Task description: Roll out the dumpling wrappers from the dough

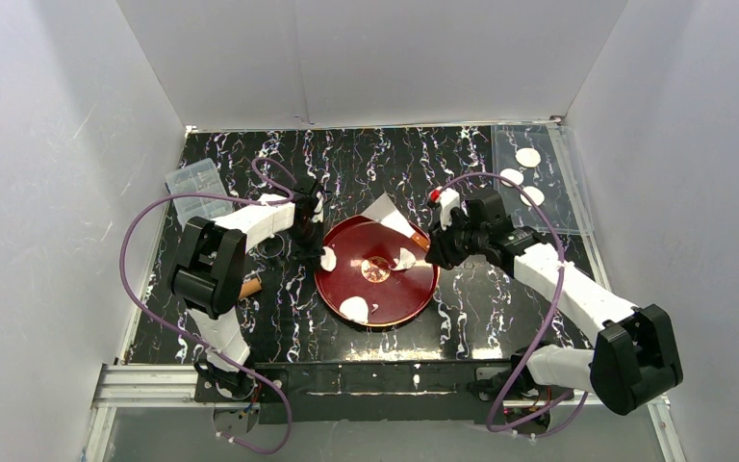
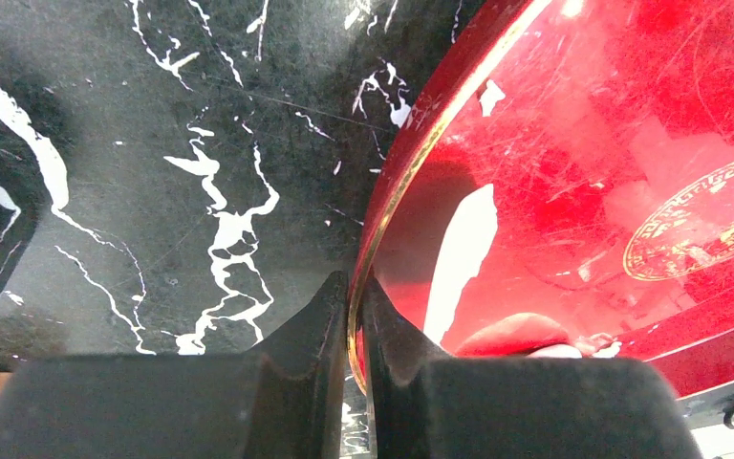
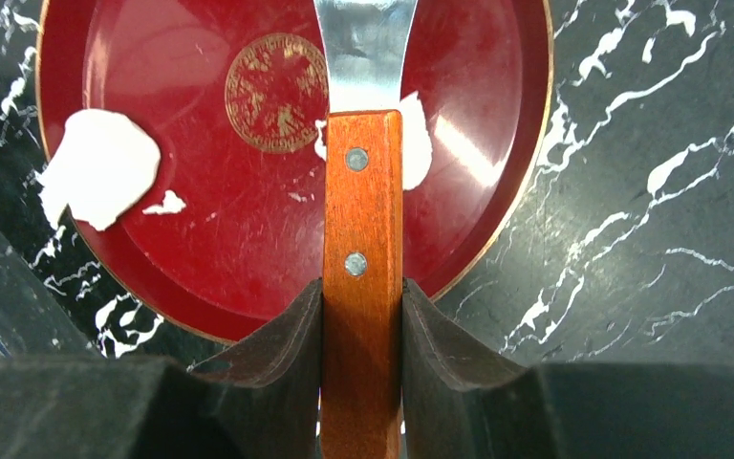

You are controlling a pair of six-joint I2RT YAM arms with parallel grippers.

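Observation:
The dough lies as ragged white scraps on a red plate (image 1: 385, 294): one (image 1: 354, 308) near the front rim, one (image 1: 328, 258) at the left rim, one (image 1: 407, 258) right of centre. My left gripper (image 1: 310, 245) is shut on the plate's gold rim (image 2: 356, 316). My right gripper (image 1: 435, 246) is shut on the wooden handle (image 3: 361, 277) of a metal spatula (image 3: 363, 48). Its blade reaches over the plate, with a dough scrap (image 3: 419, 143) beside it and a bigger lump (image 3: 100, 177) further left. Three round dumpling wrappers (image 1: 528, 157) lie at the back right.
The wrappers rest on a clear sheet (image 1: 563, 207). A clear plastic box (image 1: 195, 185) stands at the back left. A small metal ring (image 1: 271, 248) and a wooden rolling pin end (image 1: 250, 286) lie left of the plate. The spatula's blade sits at the plate's far rim.

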